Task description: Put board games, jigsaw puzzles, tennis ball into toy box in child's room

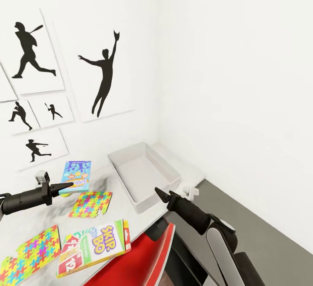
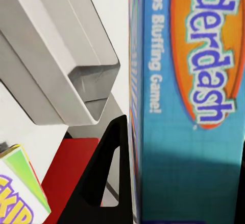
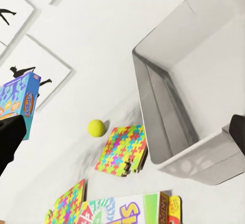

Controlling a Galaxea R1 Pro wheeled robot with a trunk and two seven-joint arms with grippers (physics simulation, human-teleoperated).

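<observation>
Two black fingers of the left gripper (image 1: 69, 185) are closed on the lower edge of the blue board game (image 1: 76, 174), which is lifted above the table (image 1: 114, 195) and stands nearly upright; in the left wrist view one finger (image 2: 104, 175) presses flat against the box side (image 2: 194, 106). I judge this box to be light, stiff cardboard with a smooth printed skin, so it may slip or swing when it is held only at one edge; a hold nearer the middle of a long side would be more steady. The right gripper (image 1: 161, 195) hangs beside the near corner of the toy box (image 1: 144, 174), holding nothing, but how wide its jaws stand I cannot tell. The toy box looks empty. On the table remain the tennis ball (image 3: 96, 128), two jigsaw puzzles (image 1: 91, 203) (image 1: 28, 255) and the Skip-Bo game (image 1: 93, 247) on another box.
</observation>
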